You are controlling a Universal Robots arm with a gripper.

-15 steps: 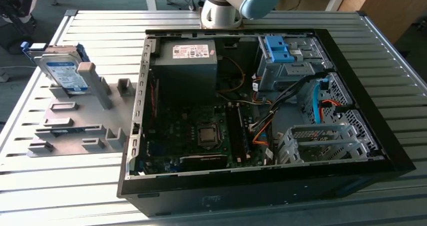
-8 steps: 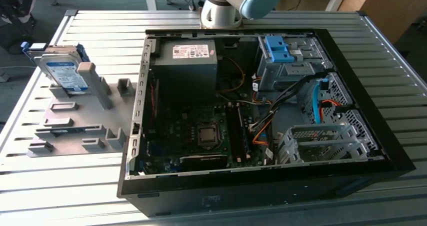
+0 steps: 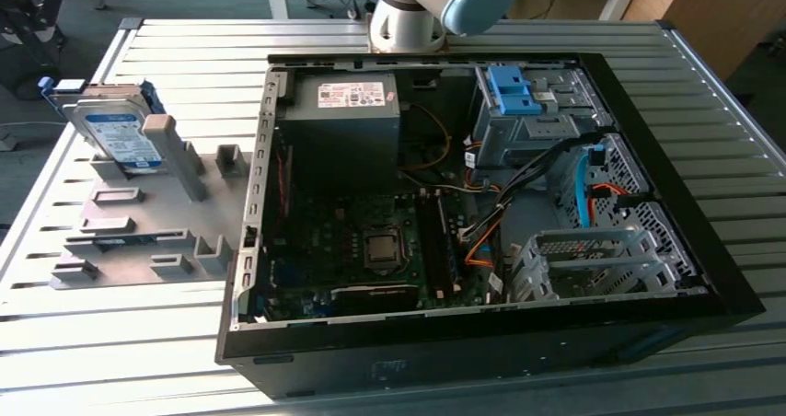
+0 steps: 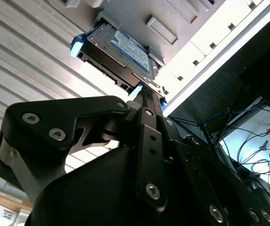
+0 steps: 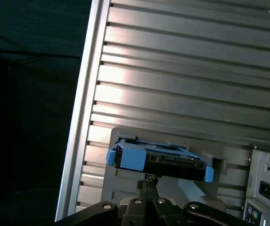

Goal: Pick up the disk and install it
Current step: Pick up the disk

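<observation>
The disk (image 3: pixel 117 132) is a silver hard drive with a white-and-blue label and a blue bracket. It stands tilted on edge in a grey holder (image 3: pixel 172 158) at the exterior view's left, outside the computer case. In both wrist views the disk (image 4: pixel 125 49) (image 5: pixel 159 157) lies just beyond my gripper (image 5: pixel 146 181), apart from it. The thin black fingers (image 4: pixel 147 96) are pressed together with nothing between them, and they point at the disk's edge.
An open black computer case (image 3: pixel 491 62) lies on the slatted metal table (image 3: pixel 123 342). Inside are a grey power supply (image 3: pixel 356 103), a blue latch piece (image 3: pixel 514 89), cables and a silver drive cage (image 3: pixel 590 260). The grey fixture plate (image 3: pixel 135 241) carries several small blocks.
</observation>
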